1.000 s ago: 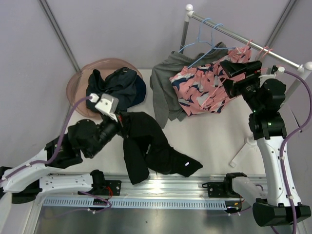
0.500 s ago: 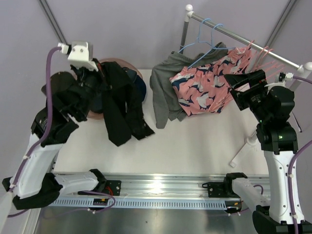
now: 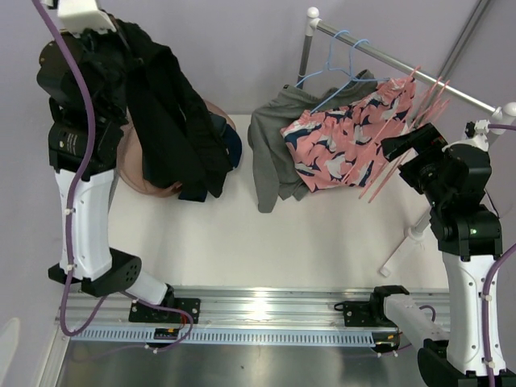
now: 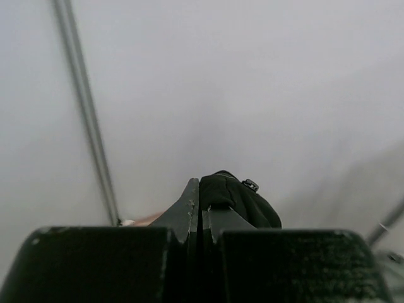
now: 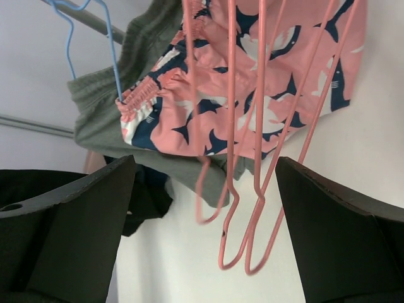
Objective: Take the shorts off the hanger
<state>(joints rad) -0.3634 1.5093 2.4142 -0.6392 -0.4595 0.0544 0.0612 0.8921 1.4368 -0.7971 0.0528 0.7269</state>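
The left pincer (image 4: 201, 189) is clamped on the black shorts (image 3: 173, 121), which hang high above the pink basin (image 3: 141, 181); the right pincer (image 5: 205, 161) stands wide apart beside pink hangers (image 5: 255, 189); pink printed shorts (image 3: 339, 145) and a grey top (image 3: 270, 157) hang at the rail (image 3: 387, 58) over the desk (image 3: 322, 234).

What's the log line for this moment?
left tool shut on black cloth shorts, raised high | right tool open before bare pink wire hangers | pink printed shorts and grey cloth top on metal rail
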